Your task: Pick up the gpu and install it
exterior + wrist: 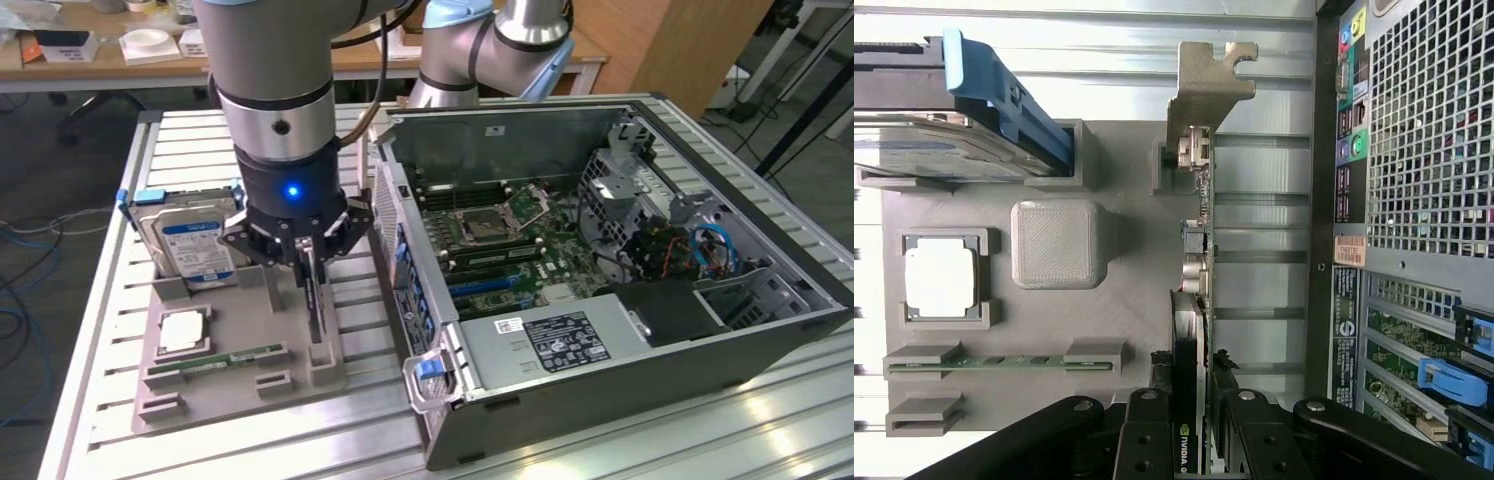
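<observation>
You have the gripper (308, 245) with its jaws closed narrowly on the upright gpu (1189, 330), standing between them in the gray tray (214, 390).

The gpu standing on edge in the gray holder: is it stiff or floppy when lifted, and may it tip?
Likely stiff: the gpu is a thin flat board. Its metal bracket at one end may weigh that end down. Standing on edge, it would probably tip unsupported.
</observation>
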`<action>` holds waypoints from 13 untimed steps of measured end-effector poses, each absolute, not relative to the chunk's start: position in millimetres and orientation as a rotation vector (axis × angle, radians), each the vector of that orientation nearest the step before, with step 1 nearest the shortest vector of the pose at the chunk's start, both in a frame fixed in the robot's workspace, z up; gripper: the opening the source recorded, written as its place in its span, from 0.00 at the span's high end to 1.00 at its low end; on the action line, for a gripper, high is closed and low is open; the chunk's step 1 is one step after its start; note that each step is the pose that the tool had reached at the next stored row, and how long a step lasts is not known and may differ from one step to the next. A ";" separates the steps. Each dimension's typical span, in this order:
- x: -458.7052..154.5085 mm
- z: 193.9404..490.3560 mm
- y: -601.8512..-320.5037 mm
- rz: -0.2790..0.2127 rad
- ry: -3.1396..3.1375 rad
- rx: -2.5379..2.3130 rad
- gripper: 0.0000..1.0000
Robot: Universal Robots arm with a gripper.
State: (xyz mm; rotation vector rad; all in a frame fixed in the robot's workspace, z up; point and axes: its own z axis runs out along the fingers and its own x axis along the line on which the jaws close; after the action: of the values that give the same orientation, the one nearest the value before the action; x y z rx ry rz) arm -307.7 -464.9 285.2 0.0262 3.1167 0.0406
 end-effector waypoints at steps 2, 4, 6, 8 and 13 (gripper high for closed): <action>-307.7 285.6 -464.9 0.040 3.117 0.026 0.74; -307.7 285.8 -464.9 0.041 3.117 0.026 0.74; -307.7 286.2 -464.9 0.040 3.117 0.026 0.74; -307.7 287.0 -464.9 0.040 3.117 0.026 0.74; -307.7 289.5 -464.9 0.040 3.117 0.026 0.74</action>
State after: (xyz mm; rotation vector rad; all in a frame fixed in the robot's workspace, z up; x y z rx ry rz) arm -307.7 -464.9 289.5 0.0262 3.1169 0.0403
